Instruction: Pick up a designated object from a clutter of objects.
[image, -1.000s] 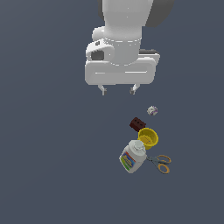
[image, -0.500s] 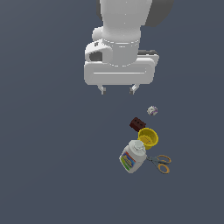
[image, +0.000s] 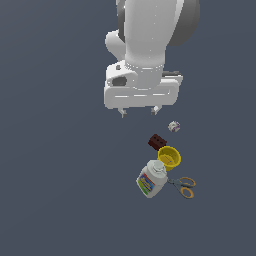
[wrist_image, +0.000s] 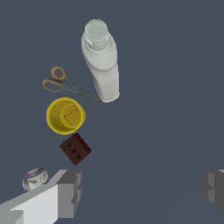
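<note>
The designated object, a dark reddish-brown studded block (image: 157, 142) (wrist_image: 75, 148), lies on the grey floor touching or nearly touching the yellow cup (image: 169, 158) (wrist_image: 65, 115). My gripper (image: 138, 111) (wrist_image: 142, 192) hangs open above the clutter, up and toward the exterior view's left of the block, with nothing between its fingers (wrist_image: 70, 192). The white bottle with a colourful label (image: 151, 179) (wrist_image: 101, 61) stands upright by the cup. Orange-handled scissors (image: 184, 186) (wrist_image: 61, 83) rest beside the bottle. A tiny white-grey ball (image: 174, 126) (wrist_image: 35, 179) sits just beyond the block.
Bare grey floor (image: 60, 190) surrounds the small cluster on all sides. The arm's white body (image: 150, 45) fills the upper middle of the exterior view.
The gripper has shifted slightly toward the exterior view's right and down. The objects have not moved.
</note>
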